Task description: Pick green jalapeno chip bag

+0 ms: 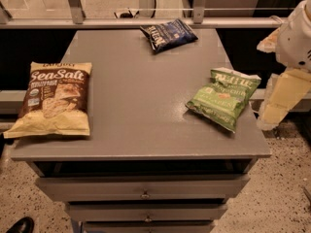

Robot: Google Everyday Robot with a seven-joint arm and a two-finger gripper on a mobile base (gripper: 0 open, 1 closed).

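My gripper [281, 100]: hanging off the right edge of the table, well above its top. It is fully open; nothing seen in its hold.
Green jalapeno chip bag [223, 97]: lying flat on the grey table [141, 115], near the right edge, just beside my gripper.
Dark blue bag [168, 34]: far edge, well apart.
Sea Salt bag [54, 98]: left side.
Drawers [146, 191]: under the tabletop.

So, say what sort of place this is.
Probably an office or lab: green chip bag, brown bag and blue bag on a grey drawer cabinet, speckled floor. The end effector hangs beside its right edge.
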